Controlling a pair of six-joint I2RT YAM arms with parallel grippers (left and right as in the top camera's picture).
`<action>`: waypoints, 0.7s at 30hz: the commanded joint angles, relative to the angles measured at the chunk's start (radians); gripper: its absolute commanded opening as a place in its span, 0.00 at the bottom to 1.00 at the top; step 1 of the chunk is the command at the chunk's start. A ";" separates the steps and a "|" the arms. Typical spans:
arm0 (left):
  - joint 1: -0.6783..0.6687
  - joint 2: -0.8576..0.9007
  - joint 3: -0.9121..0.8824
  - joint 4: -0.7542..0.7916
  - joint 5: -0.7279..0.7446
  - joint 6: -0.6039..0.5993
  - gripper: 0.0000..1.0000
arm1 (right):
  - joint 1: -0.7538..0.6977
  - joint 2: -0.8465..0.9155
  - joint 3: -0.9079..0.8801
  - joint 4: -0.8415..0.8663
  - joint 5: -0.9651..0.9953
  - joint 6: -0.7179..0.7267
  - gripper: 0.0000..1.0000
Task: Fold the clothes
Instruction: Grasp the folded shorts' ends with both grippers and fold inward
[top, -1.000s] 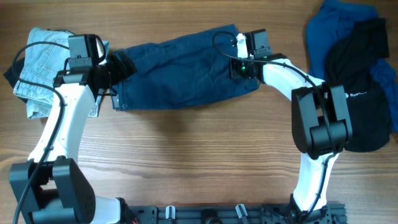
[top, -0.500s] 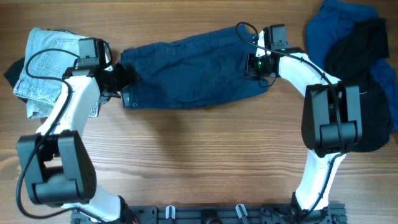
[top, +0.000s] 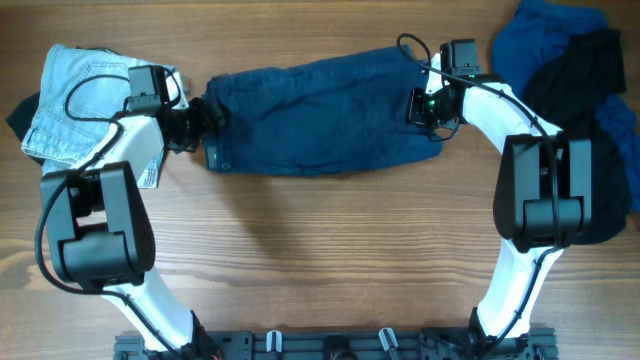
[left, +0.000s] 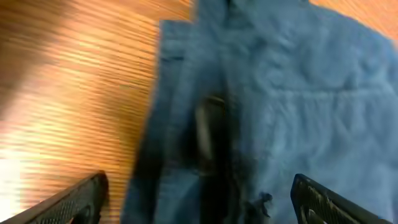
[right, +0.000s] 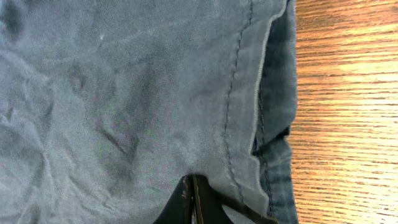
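A pair of dark blue shorts (top: 320, 115) lies spread across the far middle of the table. My left gripper (top: 200, 118) is at its left end; in the left wrist view the fingers (left: 202, 202) stand wide open, with the blurred waistband of the shorts (left: 298, 93) between them. My right gripper (top: 428, 108) is at the right end of the shorts. In the right wrist view its jaws (right: 194, 199) are shut and pinch the fabric of the shorts (right: 124, 93) near a stitched hem.
A folded light blue denim piece (top: 85, 95) lies at the far left, just behind the left arm. A pile of blue and black clothes (top: 580, 90) sits at the far right. The bare wood table (top: 320, 250) shows in front of the shorts.
The shorts and both grippers have shifted to the right. The left arm has stretched out toward the shorts' left end.
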 joint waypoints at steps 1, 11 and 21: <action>-0.001 0.013 0.010 0.005 0.103 0.113 0.96 | 0.000 0.055 -0.049 -0.047 0.076 -0.021 0.04; -0.019 0.098 0.010 -0.002 0.115 0.138 0.73 | 0.002 0.055 -0.049 -0.045 0.042 -0.022 0.04; 0.002 0.088 0.010 -0.020 0.116 0.077 0.04 | 0.005 0.055 -0.049 -0.051 -0.026 -0.046 0.04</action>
